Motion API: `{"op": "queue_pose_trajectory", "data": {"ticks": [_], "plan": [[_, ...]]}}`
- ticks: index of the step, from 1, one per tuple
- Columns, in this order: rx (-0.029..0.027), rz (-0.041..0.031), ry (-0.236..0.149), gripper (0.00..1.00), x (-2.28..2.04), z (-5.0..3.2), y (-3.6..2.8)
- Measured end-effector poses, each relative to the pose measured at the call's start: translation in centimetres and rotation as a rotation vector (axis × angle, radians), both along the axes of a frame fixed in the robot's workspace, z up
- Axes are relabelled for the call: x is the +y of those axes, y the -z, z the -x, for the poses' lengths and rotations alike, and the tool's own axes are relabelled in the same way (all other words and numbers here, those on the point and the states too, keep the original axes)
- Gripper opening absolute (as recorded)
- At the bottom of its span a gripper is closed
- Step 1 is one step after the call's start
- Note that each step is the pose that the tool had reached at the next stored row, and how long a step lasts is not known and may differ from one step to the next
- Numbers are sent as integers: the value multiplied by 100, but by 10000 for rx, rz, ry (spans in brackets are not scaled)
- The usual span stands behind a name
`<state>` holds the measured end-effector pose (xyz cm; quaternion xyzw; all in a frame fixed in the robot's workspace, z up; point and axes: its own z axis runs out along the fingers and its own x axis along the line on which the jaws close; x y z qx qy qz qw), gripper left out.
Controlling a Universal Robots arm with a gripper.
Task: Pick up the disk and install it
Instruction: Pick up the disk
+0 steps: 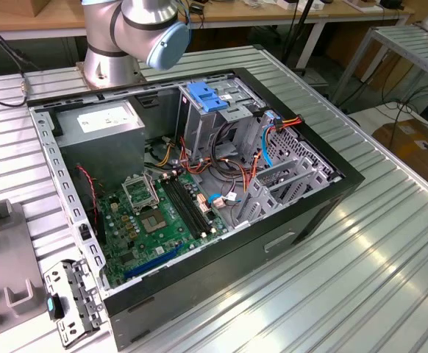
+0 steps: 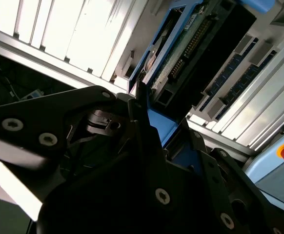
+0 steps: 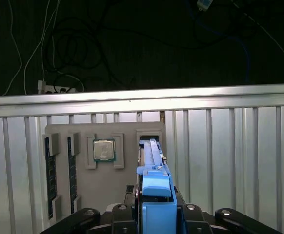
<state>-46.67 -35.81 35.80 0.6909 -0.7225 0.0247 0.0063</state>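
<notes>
Pinching the disk point(image 3: 153, 156) by its blue rail, the gripper point(image 3: 158, 210) holds it standing on edge in a slot at the edge of the grey tray point(image 3: 127, 129); a skewed pull could jam it against the slot walls.

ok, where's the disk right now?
In the first wrist view the disk stands edge-on right at the gripper, over the end slot of the grey tray, next to the CPU.

A lab, shown by slatted aluminium table point(image 1: 361, 243) and open computer case point(image 1: 295, 235).
</notes>
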Motion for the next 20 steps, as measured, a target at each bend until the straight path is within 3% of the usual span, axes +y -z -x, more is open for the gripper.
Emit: {"op": "queue_pose_trajectory", "data": {"ticks": [12, 20], "plan": [[2, 1, 0, 37, 0, 0, -11], [0, 0, 0, 37, 0, 0, -130]]}}
